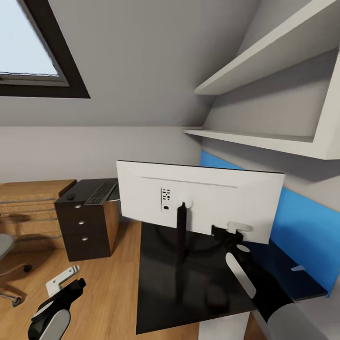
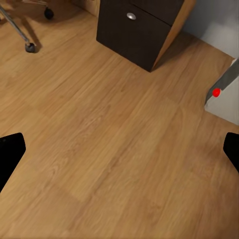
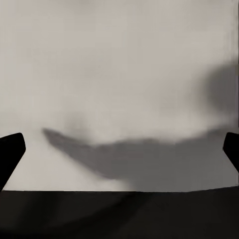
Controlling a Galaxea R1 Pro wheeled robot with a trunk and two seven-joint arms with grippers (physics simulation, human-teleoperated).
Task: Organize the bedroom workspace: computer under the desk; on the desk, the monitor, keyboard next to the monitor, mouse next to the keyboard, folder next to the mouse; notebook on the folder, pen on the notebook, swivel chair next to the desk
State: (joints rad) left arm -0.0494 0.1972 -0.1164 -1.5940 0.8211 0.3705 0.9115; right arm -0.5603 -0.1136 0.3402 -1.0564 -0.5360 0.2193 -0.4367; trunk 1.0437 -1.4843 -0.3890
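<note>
The monitor stands on the black desk with its white back toward me. My right gripper is open at the monitor's lower right edge; in the right wrist view the gripper faces the pale back close up, above the desk top. The keyboard lies on a dark drawer unit, with a small dark mouse beside it. Over the wood floor my left gripper hangs open and empty. The computer sits on the floor. Part of the swivel chair shows at the left.
A light-wood shelf unit stands behind the drawer unit. The blue back panel runs along the desk's far side, under white wall shelves. A skylight is set in the sloped wall. Chair castors rest on the floor.
</note>
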